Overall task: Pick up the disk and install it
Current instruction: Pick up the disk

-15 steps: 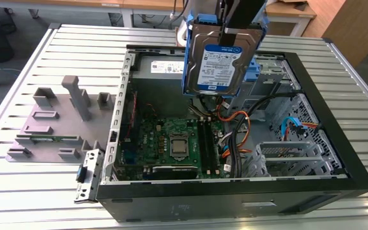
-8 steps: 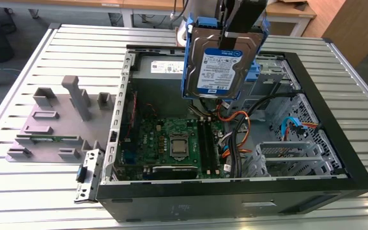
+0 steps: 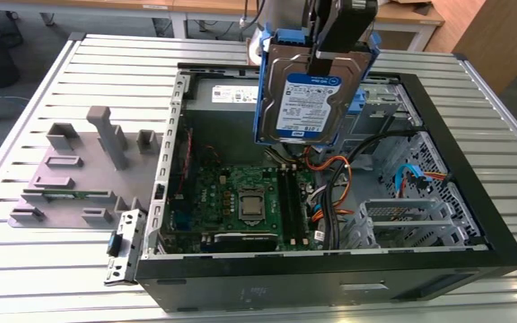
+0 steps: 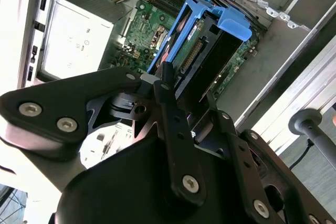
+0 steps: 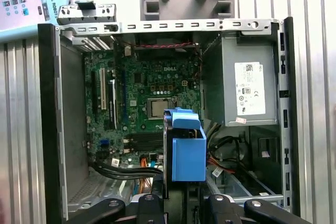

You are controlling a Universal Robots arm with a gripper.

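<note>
The disk, a silver hard drive with a blue-and-white label and blue plastic rails, hangs upright above the open computer case. My gripper is shut on its upper end and holds it in the air over the motherboard. In the second wrist view the disk sticks out from between the black fingers, its connector edge and blue rail tab in sight. The first wrist view looks down past the disk's blue rail end into the case.
The case holds a green motherboard, a grey power-supply box, orange and black cables and metal drive cages. A grey fixture plate with upright blocks lies on the slatted table at the exterior view's left.
</note>
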